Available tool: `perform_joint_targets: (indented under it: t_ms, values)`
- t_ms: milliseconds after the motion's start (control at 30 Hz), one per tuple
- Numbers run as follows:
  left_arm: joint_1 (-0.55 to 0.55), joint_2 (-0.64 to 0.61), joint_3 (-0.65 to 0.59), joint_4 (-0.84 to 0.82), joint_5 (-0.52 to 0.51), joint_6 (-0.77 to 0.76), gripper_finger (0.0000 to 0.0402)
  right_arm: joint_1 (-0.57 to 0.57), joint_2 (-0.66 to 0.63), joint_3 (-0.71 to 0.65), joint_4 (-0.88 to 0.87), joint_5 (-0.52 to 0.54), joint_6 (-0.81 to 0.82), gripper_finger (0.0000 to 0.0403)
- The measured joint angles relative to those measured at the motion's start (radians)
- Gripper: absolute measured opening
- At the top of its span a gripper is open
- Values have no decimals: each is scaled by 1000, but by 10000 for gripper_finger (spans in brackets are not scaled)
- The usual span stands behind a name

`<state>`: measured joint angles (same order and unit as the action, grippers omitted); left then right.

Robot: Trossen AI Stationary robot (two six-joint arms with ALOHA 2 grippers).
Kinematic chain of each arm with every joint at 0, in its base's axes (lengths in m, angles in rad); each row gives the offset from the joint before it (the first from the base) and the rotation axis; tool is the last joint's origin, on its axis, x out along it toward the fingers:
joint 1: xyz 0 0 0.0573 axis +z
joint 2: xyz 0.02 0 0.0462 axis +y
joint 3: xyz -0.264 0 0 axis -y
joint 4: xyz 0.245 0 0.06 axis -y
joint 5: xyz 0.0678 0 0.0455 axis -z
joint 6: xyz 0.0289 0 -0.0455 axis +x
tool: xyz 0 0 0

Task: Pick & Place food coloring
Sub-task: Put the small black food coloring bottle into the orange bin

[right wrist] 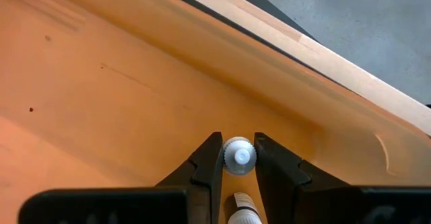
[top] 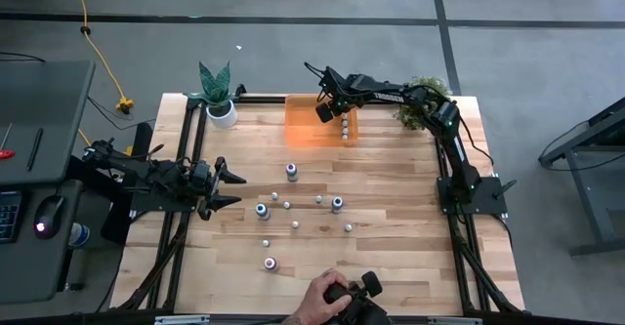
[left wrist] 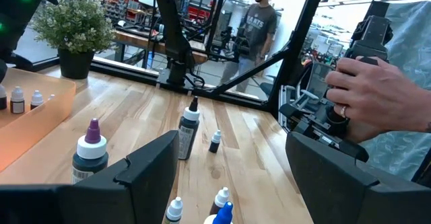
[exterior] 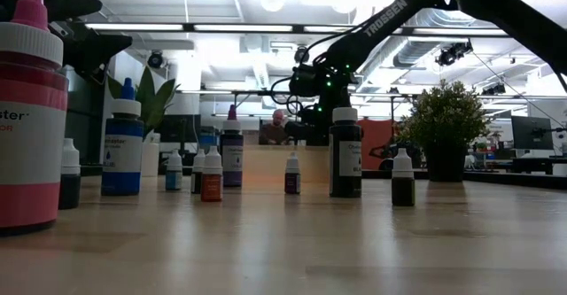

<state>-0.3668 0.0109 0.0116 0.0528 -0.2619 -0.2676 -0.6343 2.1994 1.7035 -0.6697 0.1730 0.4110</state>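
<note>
**A dropper between my fingers over a crowded corner of the bin**

The biggest worry is my right arm, which reaches across the far edge of the table [top: 391, 257] and hangs over the orange bin [top: 303, 130]. My right gripper [right wrist: 239, 158] is there, pointing steeply down, its fingers pressed against both sides of the pale cap of a small dropper bottle [right wrist: 239, 155]. Another dropper [right wrist: 241, 209] shows just beside it in the bin, and the high view shows a short row of them [top: 344, 125] against the bin's right-hand wall. If I let go while the bottle is tilted or not yet resting on the floor, I judge it could topple into its neighbours and knock the row over. Spreading my fingers wide there could also push the nearest one.

Next, my left gripper [top: 232, 188] waits at the left edge of the table, fingers well apart and holding nothing. It faces the scattered food coloring [top: 293, 208] in the middle of the table. A careless sweep forward could bowl over the blue-bodied bottle [top: 263, 211] nearest it, and the tiny droppers would likely roll.

Smaller still: a person's hand [top: 320, 301] works a controller at the near edge, close to the nearest bottle [top: 270, 263].

Last, the potted plant [top: 217, 96] and the leafy plant [top: 422, 101] stand at the far corners, near my right arm's path.
</note>
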Motion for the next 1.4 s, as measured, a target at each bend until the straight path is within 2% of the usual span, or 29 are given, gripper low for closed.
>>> perform_joint_targets:
  t_ms: [133,333,500,1000,1233,1400]
  values:
    - [0,0,0,0,0,0,271,0,0,0,0,-2,-3,74]
    - [0,0,0,0,0,0,271,0,0,0,-1,-4,-2,126]
    - [0,0,0,0,0,0,271,0,0,0,-2,-4,0,149]
    - [0,0,0,0,0,0,271,-7,-30,1,-14,25,-18,154]
    - [0,0,0,0,0,0,271,-7,-98,1,-16,28,-53,154]
    - [0,0,0,0,0,0,271,13,-180,1,-18,-15,-113,154]
